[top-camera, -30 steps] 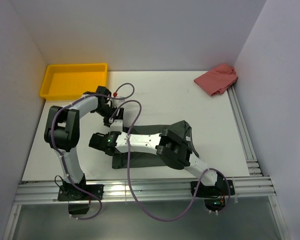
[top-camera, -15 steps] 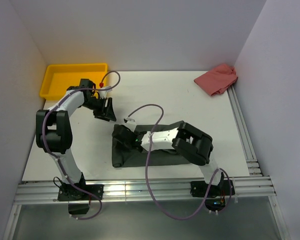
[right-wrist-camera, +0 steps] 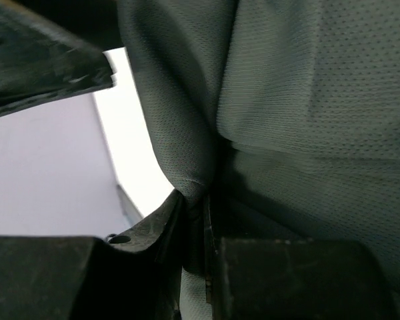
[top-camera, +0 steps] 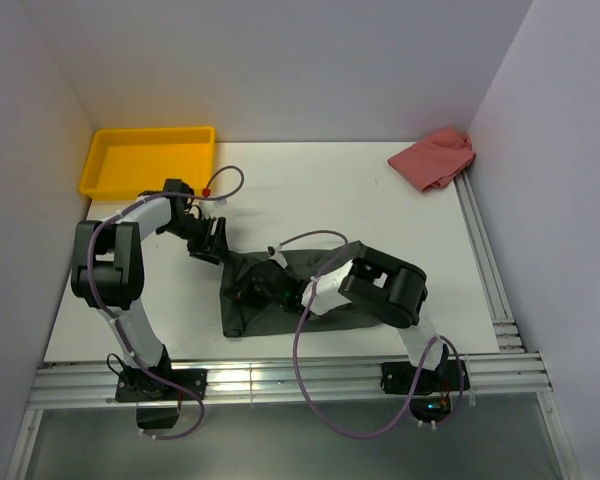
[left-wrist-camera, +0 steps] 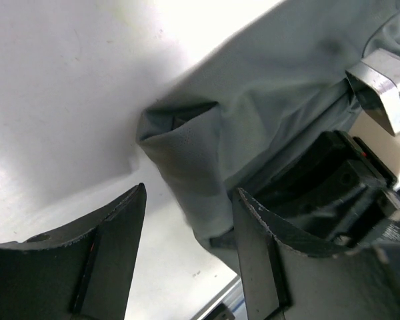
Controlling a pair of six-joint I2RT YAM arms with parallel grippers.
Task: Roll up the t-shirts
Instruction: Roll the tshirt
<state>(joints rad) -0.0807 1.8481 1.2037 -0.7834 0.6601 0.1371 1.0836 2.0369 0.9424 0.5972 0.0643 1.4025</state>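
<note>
My right end effector is pinching a fold of the charcoal t-shirt; my left end effector is hovering spread just beside it.

Looks like a robotics lab test cell: boxed in by plain white walls, floored with a white counter, edged with aluminium rails holding a left arm and a right arm by bolted bases, strung with loose purple cables, stocked with a yellow plastic tray
</note>
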